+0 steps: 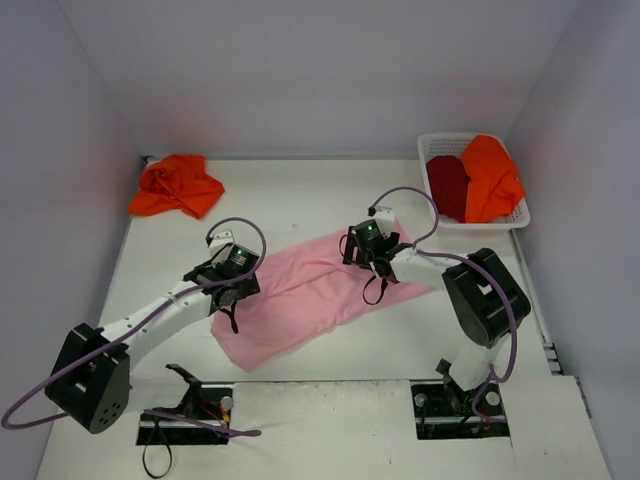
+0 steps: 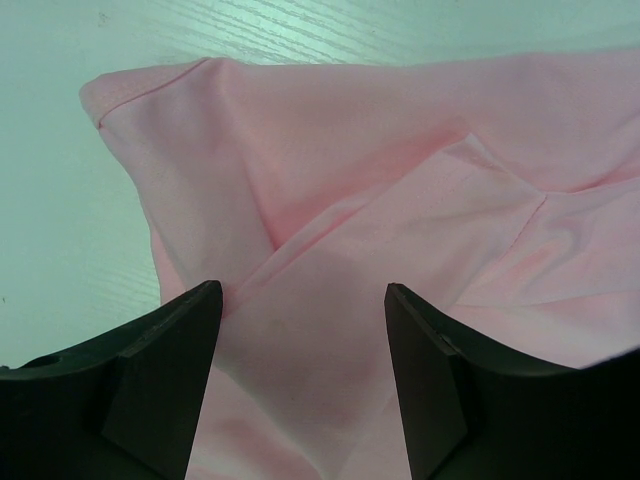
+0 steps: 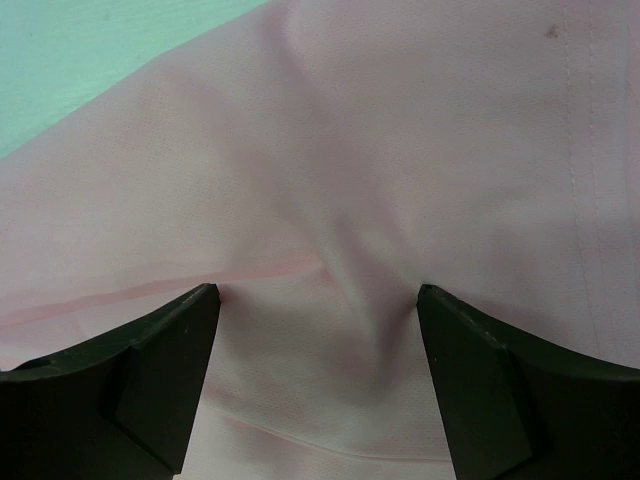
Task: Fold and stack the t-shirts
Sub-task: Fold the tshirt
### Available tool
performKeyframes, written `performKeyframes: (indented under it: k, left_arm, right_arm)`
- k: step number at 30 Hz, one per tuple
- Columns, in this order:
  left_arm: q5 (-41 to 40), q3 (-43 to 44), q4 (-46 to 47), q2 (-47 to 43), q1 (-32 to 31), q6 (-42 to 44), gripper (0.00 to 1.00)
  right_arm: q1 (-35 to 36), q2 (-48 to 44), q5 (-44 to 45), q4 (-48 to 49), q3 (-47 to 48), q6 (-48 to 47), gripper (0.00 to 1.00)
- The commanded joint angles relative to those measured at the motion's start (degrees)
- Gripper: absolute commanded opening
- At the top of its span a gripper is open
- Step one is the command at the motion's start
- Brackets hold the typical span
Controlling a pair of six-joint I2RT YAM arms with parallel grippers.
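A light pink t-shirt [image 1: 305, 295] lies spread and creased across the middle of the table. My left gripper [image 1: 234, 287] is open over its left part, the fingers pressing down on the pink cloth [image 2: 330, 230]. My right gripper [image 1: 368, 262] is open over its upper right part, with a crease of pink cloth [image 3: 340, 250] between the fingers. A crumpled orange t-shirt [image 1: 176, 185] lies at the far left. A second orange t-shirt [image 1: 490, 178] and a dark red t-shirt [image 1: 448, 185] sit in the basket.
A white latticed basket [image 1: 524, 212] stands at the far right corner by the wall. White walls close the table on the left, back and right. Purple cables loop over both arms.
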Motion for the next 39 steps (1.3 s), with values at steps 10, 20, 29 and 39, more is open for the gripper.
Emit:
performKeyframes:
  k: [10,20,29,39]
  left_arm:
    - [-0.2,-2.4,1.7,-1.5,-0.2,-0.8,0.0]
    - [0.4,-1.2,-0.4,-5.5,-0.3,-0.4,0.0]
    - [0.9,0.4,-7.0,-15.9,-3.3,-1.4,0.0]
    - [2.3,2.5,-11.7,-19.7,-10.8,-4.0,0.0]
  right_arm:
    - [-0.7,-3.1,0.6,-1.8,-0.8,-0.1,0.77]
    - [-0.7,-2.8,0.5,-1.9,-0.6,0.0,0.77]
    - [-0.7,-2.8,0.7,-2.1,0.0,-0.4,0.77]
    - [-0.7,-2.8,0.8,-2.5,1.1,-0.3,0.77]
